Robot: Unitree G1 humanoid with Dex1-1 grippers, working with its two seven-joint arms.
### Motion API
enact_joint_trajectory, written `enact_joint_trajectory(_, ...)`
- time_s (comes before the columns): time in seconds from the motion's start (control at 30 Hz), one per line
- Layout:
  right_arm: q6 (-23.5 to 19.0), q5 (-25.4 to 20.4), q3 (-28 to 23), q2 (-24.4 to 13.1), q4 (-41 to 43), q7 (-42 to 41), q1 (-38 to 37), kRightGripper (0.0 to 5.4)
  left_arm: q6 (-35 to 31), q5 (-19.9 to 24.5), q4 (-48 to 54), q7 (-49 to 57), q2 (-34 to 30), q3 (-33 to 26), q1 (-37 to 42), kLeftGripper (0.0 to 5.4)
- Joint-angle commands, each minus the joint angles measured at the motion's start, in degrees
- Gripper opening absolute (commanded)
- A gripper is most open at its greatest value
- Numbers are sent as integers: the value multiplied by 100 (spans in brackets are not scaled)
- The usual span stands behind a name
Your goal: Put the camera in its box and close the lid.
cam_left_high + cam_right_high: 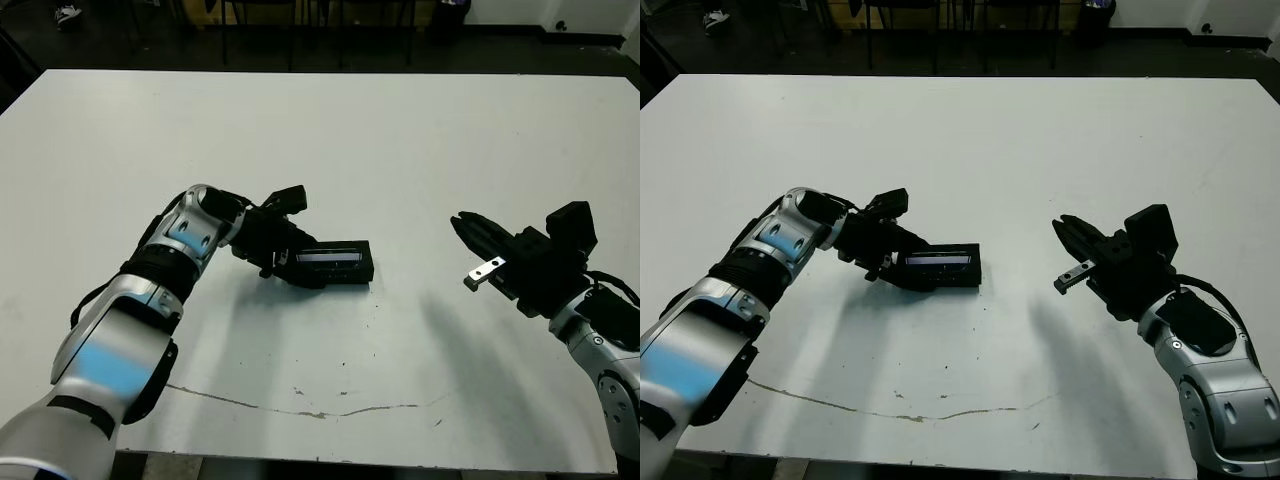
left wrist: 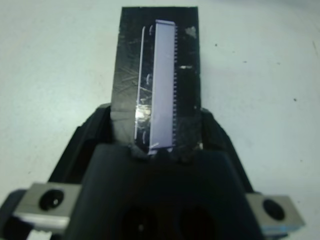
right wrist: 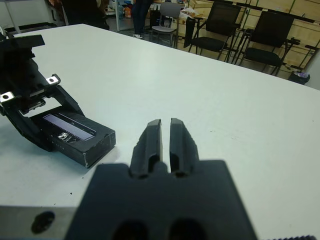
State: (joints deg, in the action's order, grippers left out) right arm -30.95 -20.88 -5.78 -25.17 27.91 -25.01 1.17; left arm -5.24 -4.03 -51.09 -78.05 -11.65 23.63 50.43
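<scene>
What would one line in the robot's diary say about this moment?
left claw: gripping the box on the table | right claw: shut, empty, apart from box | lid: not seen

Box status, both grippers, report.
Left gripper clamped on the box end, box on table. Right gripper shut, empty, clear of it. No separate lid seen. Nothing in the way.

The white worktop (image 1: 400, 150) bore a thin dark crack line near its front edge. The black box (image 1: 335, 265) lay flat on it, held at one end by the left claw (image 1: 285, 262) and well apart from the right claw (image 1: 470, 235).
</scene>
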Motion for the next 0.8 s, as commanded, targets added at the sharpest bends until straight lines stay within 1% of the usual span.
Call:
enact_joint_trajectory(0.03,-78,-20,-14,-29,-66,-1,-20,0,48,-322,-28,-4,601,518,-389,279)
enact_joint_trajectory(0.13,-125,-21,-10,-40,-34,15,-1,0,120,-433,82,22,509,591,-385,279)
enact_joint_trajectory(0.23,-135,-7,-8,-46,-12,26,-2,0,-90,-585,323,193,381,629,-425,279)
enact_joint_trajectory(0.33,-114,-23,-18,-21,-19,24,-21,0,13,-689,533,333,191,642,-509,330)
enact_joint_trajectory(0.4,-119,-44,-27,-12,-16,20,-28,0,414,-626,514,381,53,576,-613,368)
enact_joint_trajectory(0.47,-114,-55,-30,-16,-9,6,-34,0,609,-527,444,343,-38,482,-681,403)
enact_joint_trajectory(0.57,-45,-29,-24,-30,-26,-24,-45,0,621,-489,406,309,-202,433,-733,457)
enact_joint_trajectory(0.73,-73,0,-17,-18,-10,14,-61,0,509,-405,395,352,-477,343,-850,539)
enact_joint_trajectory(0.8,-85,15,-15,-17,19,37,-78,0,616,-329,347,307,-610,270,-928,539)
